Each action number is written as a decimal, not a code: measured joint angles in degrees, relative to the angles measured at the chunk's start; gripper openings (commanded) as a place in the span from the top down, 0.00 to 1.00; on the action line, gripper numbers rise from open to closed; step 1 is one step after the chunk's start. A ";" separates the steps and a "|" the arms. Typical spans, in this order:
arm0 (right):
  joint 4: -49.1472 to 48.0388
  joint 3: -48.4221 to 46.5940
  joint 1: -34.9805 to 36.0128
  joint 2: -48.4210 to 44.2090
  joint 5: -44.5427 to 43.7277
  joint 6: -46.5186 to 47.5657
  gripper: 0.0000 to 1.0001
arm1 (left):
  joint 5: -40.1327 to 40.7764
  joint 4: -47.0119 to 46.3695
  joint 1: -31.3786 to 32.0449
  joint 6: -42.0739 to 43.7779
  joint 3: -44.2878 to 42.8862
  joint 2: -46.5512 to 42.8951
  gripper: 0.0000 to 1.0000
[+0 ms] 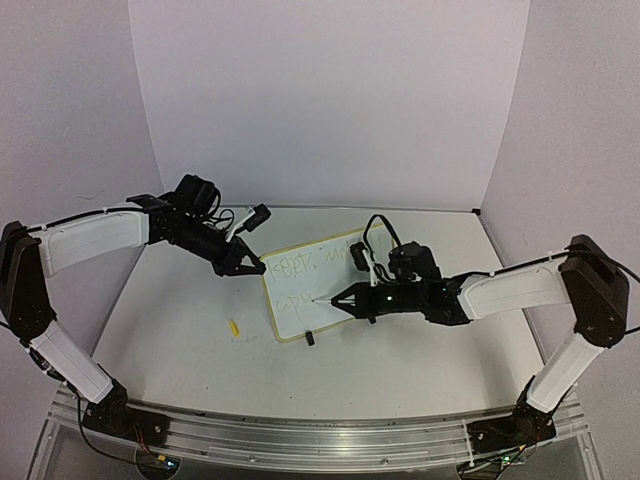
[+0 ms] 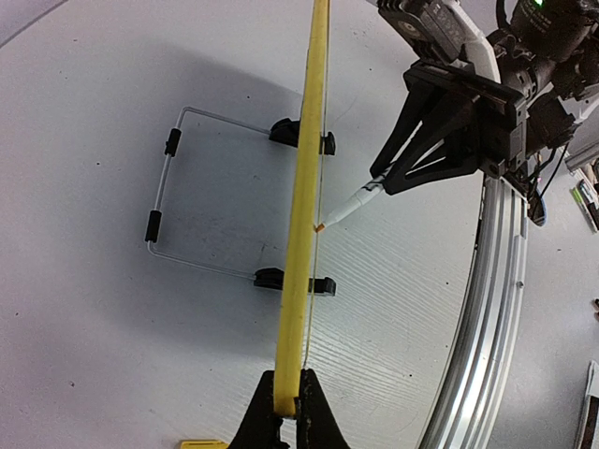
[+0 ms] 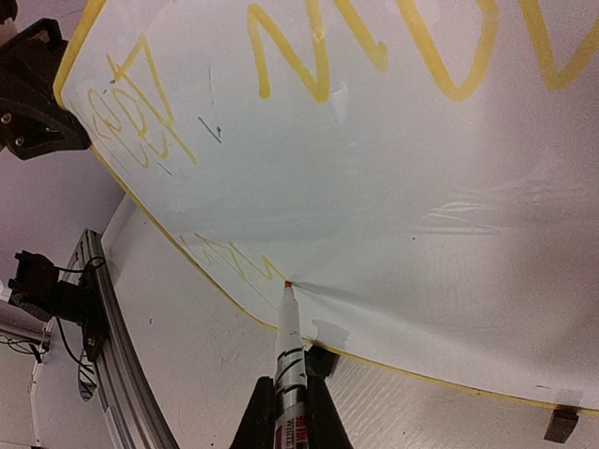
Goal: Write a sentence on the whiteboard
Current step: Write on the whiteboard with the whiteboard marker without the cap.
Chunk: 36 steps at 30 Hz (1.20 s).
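The whiteboard (image 1: pixel 325 285) stands tilted on the table on two black clip feet, its pale yellow rim facing me. The sentence (image 1: pixel 305 268) is a faint yellow-green scrawl in two lines; in the right wrist view its strokes (image 3: pixel 318 56) are large and yellow. My left gripper (image 1: pixel 245 265) is shut on the board's left edge; in the left wrist view (image 2: pixel 288 407) the rim (image 2: pixel 304 206) runs edge-on between its fingers. My right gripper (image 1: pixel 345 298) is shut on a white marker (image 3: pixel 288 346) whose tip touches the board at the second line's end.
A small yellow marker cap (image 1: pixel 233 327) lies on the table left of the board. A wire stand frame (image 2: pixel 173 187) with black clips sits behind the board. The aluminium rail (image 1: pixel 300 435) runs along the near edge. White walls enclose the back and sides.
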<state>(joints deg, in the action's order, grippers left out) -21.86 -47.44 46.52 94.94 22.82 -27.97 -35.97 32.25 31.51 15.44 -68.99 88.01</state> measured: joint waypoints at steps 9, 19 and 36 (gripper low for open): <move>1.86 -0.17 -0.02 -2.87 -2.75 0.77 1.00 | 0.00 0.02 0.02 0.00 0.00 0.00 1.00; 2.24 -0.17 -0.37 -4.93 -3.55 1.14 1.00 | 0.01 0.00 0.04 0.04 0.00 0.00 1.00; -0.72 3.98 -5.09 -7.80 8.48 2.28 1.00 | 0.02 -0.01 0.07 0.04 0.00 0.00 1.00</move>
<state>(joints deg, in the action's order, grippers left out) -22.57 -43.46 41.44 87.15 31.30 -25.69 -35.94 32.24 31.57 15.49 -68.99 88.01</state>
